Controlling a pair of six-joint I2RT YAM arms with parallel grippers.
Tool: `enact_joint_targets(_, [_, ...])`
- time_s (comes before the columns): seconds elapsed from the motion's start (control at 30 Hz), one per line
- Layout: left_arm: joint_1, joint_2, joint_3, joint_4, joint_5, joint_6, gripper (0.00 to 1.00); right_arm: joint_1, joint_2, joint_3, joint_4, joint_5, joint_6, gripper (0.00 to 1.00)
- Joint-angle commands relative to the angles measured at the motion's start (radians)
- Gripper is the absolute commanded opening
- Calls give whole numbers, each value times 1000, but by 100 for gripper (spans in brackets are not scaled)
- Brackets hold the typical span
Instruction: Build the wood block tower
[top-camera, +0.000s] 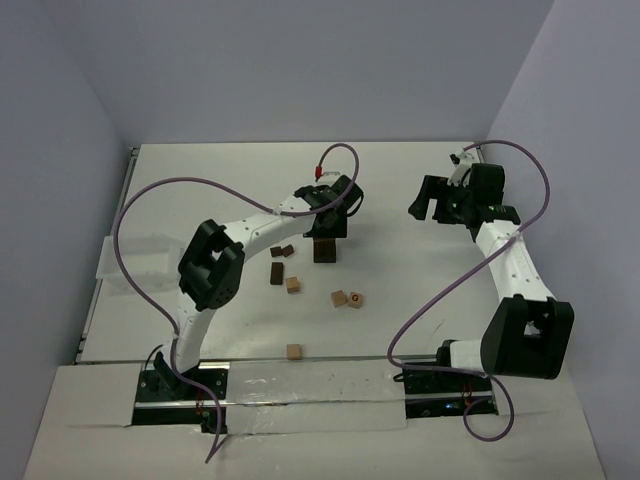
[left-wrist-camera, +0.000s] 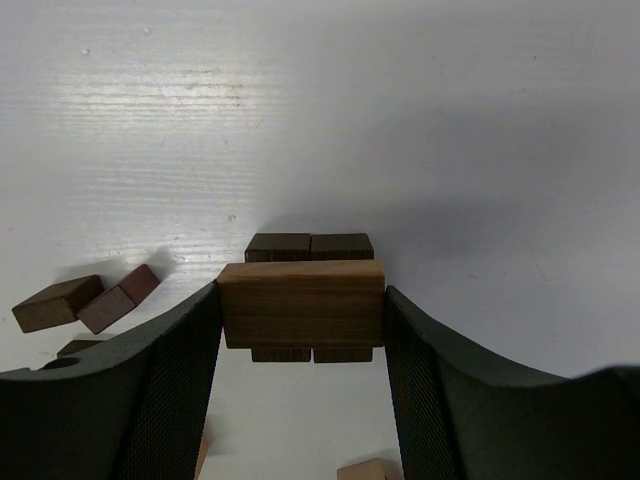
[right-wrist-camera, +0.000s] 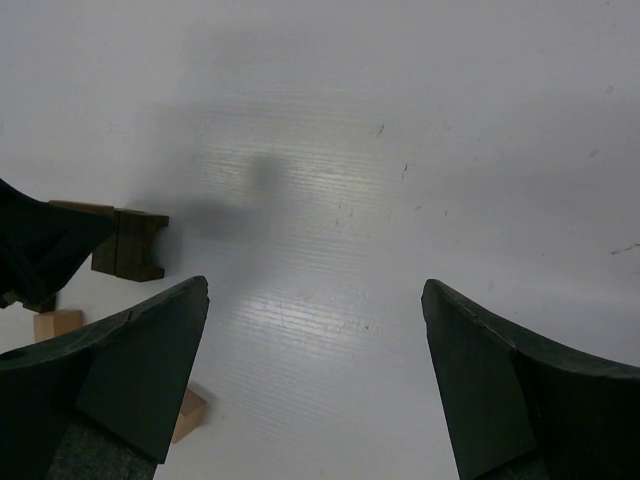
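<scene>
My left gripper (left-wrist-camera: 302, 296) is shut on a wide mid-brown wood block (left-wrist-camera: 300, 305), which spans the whole gap between the fingers. Directly under it, two dark brown blocks (left-wrist-camera: 310, 246) stand side by side on the table, showing above and below its edges. I cannot tell whether it rests on them. From above, this left gripper (top-camera: 328, 226) hangs over the dark stack (top-camera: 326, 251) at the table's middle. My right gripper (top-camera: 424, 207) is open and holds nothing, off to the right of the stack; in its own view the right gripper (right-wrist-camera: 315, 290) frames bare table.
Loose blocks lie in front of the stack: dark ones (top-camera: 277, 272) and tan ones (top-camera: 293, 285), two more (top-camera: 347, 299), one near the front edge (top-camera: 294, 351). A white tray (top-camera: 135, 262) sits at the left edge. Two dark blocks (left-wrist-camera: 58, 303) lie left of my left fingers.
</scene>
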Motion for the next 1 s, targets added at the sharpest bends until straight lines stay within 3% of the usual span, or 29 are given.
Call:
enact_joint_targets(0.0, [3,24,31,6,32,16,8,10,-1,42,37,9,19,94])
enact_joint_targets(0.97, [7,75,38,0,34,35,25,11,13,47,33,-4,29,94])
